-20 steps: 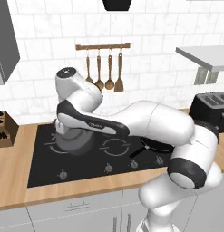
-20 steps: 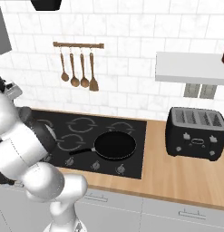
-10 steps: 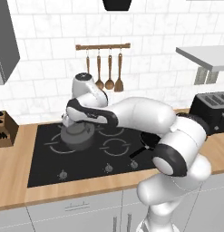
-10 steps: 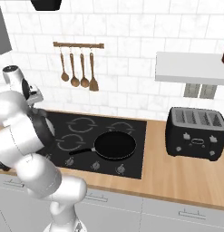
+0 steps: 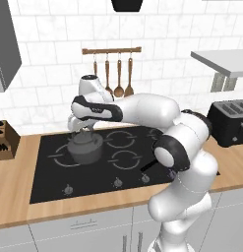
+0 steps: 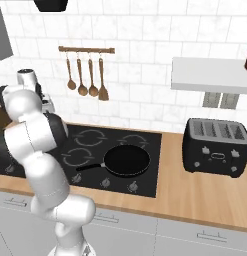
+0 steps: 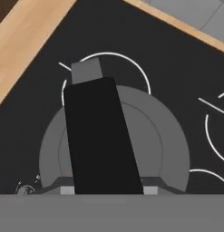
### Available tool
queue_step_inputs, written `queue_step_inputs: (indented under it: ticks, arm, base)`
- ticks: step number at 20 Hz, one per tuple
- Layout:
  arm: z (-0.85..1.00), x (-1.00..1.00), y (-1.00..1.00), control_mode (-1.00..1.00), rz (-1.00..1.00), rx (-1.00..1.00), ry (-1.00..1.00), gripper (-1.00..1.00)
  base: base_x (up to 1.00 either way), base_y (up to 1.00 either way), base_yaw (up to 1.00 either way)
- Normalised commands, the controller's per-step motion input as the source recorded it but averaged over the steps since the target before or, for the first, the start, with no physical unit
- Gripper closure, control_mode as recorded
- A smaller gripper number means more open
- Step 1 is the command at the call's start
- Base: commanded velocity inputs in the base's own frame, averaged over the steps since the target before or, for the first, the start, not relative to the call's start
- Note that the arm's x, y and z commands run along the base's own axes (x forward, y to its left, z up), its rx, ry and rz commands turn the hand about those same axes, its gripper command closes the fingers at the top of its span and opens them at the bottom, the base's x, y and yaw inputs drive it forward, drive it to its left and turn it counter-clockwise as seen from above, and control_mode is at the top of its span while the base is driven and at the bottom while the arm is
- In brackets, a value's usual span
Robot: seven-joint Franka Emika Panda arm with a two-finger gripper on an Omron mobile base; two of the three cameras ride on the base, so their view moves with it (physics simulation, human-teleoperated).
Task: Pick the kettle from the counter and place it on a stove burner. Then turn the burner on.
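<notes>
In the left base view the squat round dark grey metal kettle [image 5: 85,148] with its domed lid and arched handle hangs or sits low over the left front ring of the flat black glass cooktop [image 5: 54,183], directly under the white arm's gripper [image 5: 82,129]; the jaws are narrowed onto the top of the handle and pinch it, though whether the kettle's base touches the glass I cannot tell. The lid is on, so nothing of its inside shows. The wide grey ring-outline stove burner [image 5: 60,159] peeks out to the left of the kettle's body, and the light tan wooden desk [image 5: 24,147] borders the cooktop, with a brown wooden knife block [image 5: 4,141] at its far left and a black four-slot toaster [image 5: 231,122] at its right. In the right base view a flat black frying pan [image 6: 126,161] lies on the right front ring with nothing in it, its handle pointing left; the toaster stands apart on the desk to the right, and four brown wooden utensils [image 6: 86,77] hang from a wall rail. In the hand view the kettle's dark handle runs up the middle over the grey domed lid, with the burner's thin ring arcing just beyond the kettle's rim and the desk at the upper left.
</notes>
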Motion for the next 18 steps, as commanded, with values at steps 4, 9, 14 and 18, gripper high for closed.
queue_step_inputs:
  ticks: [4, 9, 14, 18]
  arm:
    - [-0.29, 0.2, 0.07, -1.0, -0.05, 0.02, 0.0, 1.0]
    - [-0.08, 0.32, 0.33, -1.0, -0.08, 0.0, 0.0, 1.0]
    - [-0.09, 0.41, 0.26, -1.0, -0.09, 0.0, 0.0, 1.0]
    - [-0.24, 0.41, 0.23, -1.0, -0.07, 0.02, 0.0, 1.0]
  base:
    - [0.0, 0.0, 0.0]
    - [0.0, 0.0, 0.0]
    - [0.0, 0.0, 0.0]
    - [0.0, 0.0, 0.0]
